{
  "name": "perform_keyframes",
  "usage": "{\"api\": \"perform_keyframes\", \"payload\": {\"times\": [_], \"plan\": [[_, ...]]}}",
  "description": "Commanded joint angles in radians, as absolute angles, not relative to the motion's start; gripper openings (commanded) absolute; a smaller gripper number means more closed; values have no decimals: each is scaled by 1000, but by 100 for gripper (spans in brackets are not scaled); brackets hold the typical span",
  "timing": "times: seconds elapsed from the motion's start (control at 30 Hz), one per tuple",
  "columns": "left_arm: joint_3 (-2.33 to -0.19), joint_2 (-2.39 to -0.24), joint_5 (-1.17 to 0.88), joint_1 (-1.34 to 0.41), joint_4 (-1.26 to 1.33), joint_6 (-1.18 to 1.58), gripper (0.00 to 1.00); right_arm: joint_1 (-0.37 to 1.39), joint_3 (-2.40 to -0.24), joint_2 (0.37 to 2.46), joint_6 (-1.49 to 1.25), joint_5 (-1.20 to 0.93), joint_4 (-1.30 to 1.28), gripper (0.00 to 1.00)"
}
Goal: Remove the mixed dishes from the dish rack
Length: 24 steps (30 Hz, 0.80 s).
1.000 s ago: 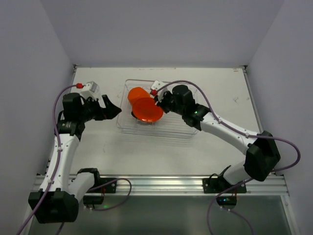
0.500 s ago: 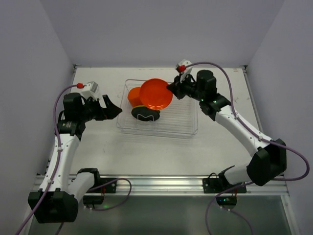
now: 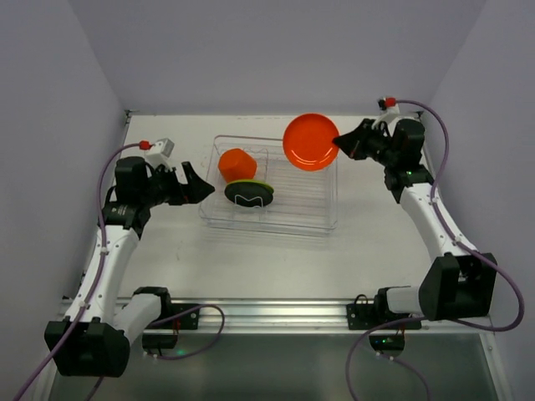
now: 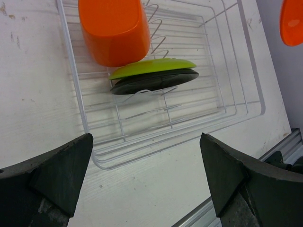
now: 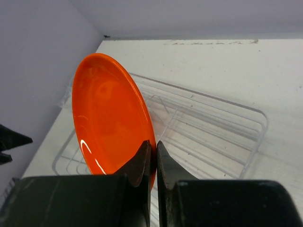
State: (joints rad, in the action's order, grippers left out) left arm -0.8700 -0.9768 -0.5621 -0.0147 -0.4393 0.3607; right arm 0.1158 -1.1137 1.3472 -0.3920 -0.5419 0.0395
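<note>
My right gripper (image 3: 338, 144) is shut on the rim of the orange plate (image 3: 310, 142) and holds it on edge, lifted over the back right corner of the clear dish rack (image 3: 322, 221); the plate (image 5: 111, 120) fills the left of the right wrist view, pinched at my gripper (image 5: 154, 149). In the rack an orange faceted cup (image 3: 236, 164) lies at the back left, with a lime-green plate (image 4: 151, 68) standing behind a black plate (image 4: 156, 82) beside it. My left gripper (image 3: 201, 187) is open and empty just left of the rack. The clear tumblers are out of view.
Bare white table (image 3: 276, 263) lies in front of the rack and to its right (image 3: 376, 225). Purple walls close in the left, back and right. A metal rail (image 3: 276, 313) runs along the near edge.
My right gripper has lifted the orange plate out of the rack's middle and carried it up and to the right, toward the back right corner. The left arm has barely moved.
</note>
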Motion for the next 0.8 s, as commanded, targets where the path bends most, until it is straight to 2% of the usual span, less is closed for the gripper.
{"api": "perform_keyframes", "payload": {"times": [0.0,0.4,0.77], "plan": [[-917,-982,-551,-28,-393,380,100,8,-1043,1309,-592,-614,172,0],[-911,-992,-541,-49,-382,383,100,-287,-828,1339,-850,-577,274,0],[-914,-1002,-540,-60,-382,385,100,-351,-781,1463,-871,-433,284,0]]}}
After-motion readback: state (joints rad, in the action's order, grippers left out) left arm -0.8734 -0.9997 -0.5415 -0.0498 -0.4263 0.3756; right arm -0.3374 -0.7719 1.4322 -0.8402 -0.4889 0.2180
